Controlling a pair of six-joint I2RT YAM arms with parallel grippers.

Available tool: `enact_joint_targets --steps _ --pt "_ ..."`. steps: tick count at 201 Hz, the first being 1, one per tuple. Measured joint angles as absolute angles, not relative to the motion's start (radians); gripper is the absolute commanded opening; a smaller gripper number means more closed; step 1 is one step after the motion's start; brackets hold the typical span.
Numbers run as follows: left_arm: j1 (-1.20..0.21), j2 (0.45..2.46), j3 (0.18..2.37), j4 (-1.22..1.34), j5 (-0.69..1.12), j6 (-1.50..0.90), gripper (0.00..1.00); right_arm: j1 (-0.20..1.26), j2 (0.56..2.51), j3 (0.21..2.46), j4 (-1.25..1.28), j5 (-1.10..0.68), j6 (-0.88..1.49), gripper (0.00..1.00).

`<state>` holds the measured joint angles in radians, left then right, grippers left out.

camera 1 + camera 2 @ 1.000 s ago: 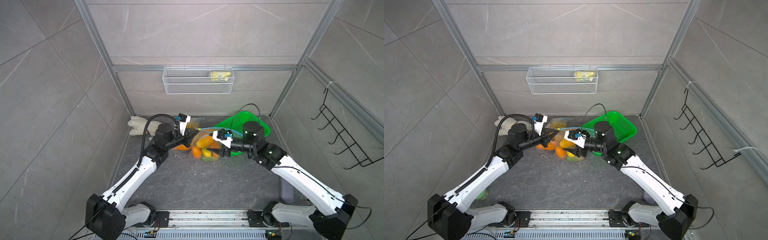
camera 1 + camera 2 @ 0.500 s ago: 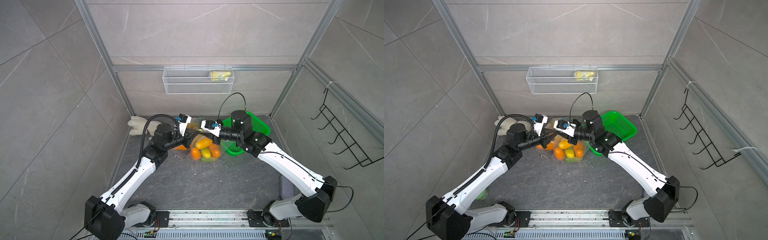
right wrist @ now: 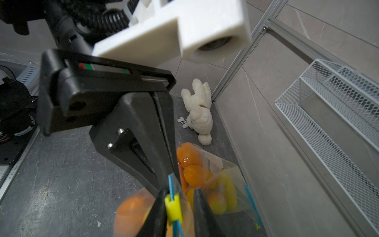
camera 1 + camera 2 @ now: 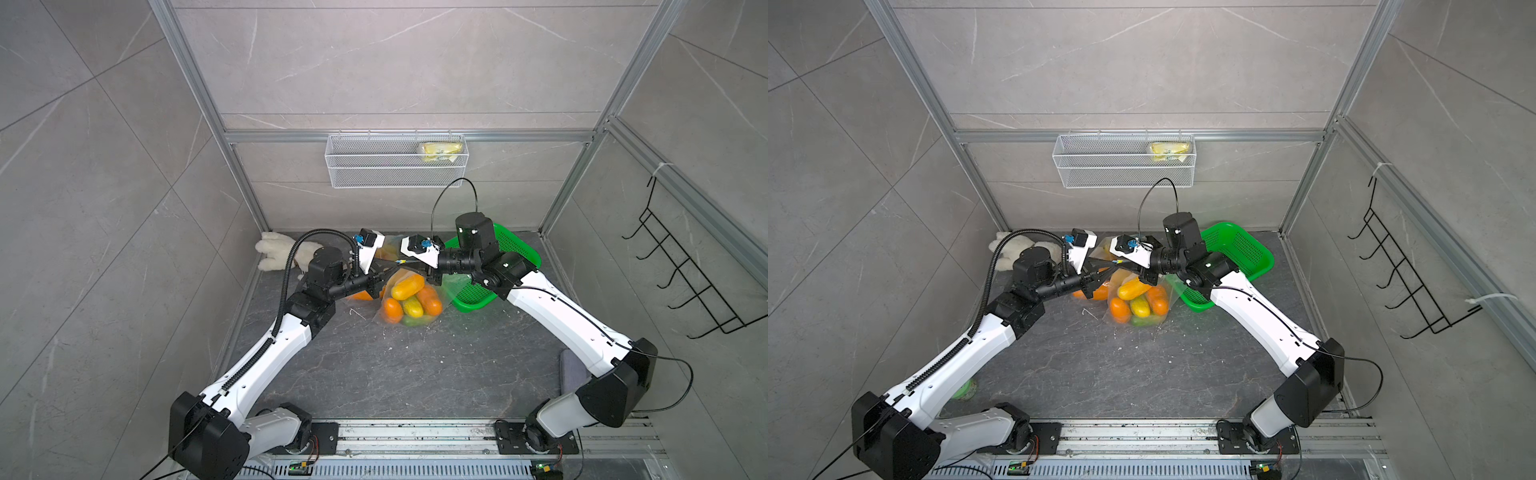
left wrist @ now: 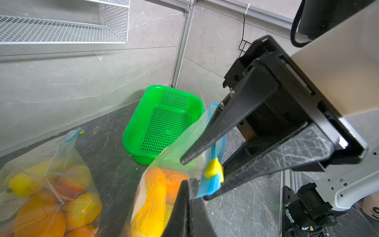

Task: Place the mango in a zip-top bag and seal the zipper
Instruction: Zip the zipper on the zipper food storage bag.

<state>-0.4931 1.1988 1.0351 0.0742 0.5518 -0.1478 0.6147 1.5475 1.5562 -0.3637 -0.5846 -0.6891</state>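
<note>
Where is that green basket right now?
In a top view the green basket sits in the back right corner, partly under the right arm, beside the bag of fruit.

Clear zip-top bag [image 4: 409, 320] full of orange, yellow mangoes [image 4: 408, 287], top corner pinched in left fingers [image 5: 184, 211], body sagging below them. Yellow slider [image 3: 174, 207] on blue zipper [image 3: 171, 182] between right fingers [image 3: 155, 215], touching one.

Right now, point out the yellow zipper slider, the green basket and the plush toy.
yellow zipper slider [image 5: 213, 168], left wrist view, middle of the yellow clip.
green basket [image 5: 164, 127], left wrist view, its perforated floor.
plush toy [image 3: 200, 118], right wrist view, its body.
</note>
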Motion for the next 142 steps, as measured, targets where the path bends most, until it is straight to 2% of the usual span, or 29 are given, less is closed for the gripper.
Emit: enact_joint_targets --steps 44,94,142 --pt "-0.493 1.198 1.035 0.075 0.543 -0.148 0.0 0.599 1.547 1.552 -0.356 -0.604 -0.684 0.09" --pt "-0.5 1.178 0.997 0.098 0.524 -0.148 0.0 0.559 1.536 1.499 -0.334 -0.661 -0.665 0.05" --pt "-0.501 1.169 0.995 0.103 0.503 -0.149 0.0 0.499 1.495 1.448 -0.334 -0.678 -0.654 0.06"
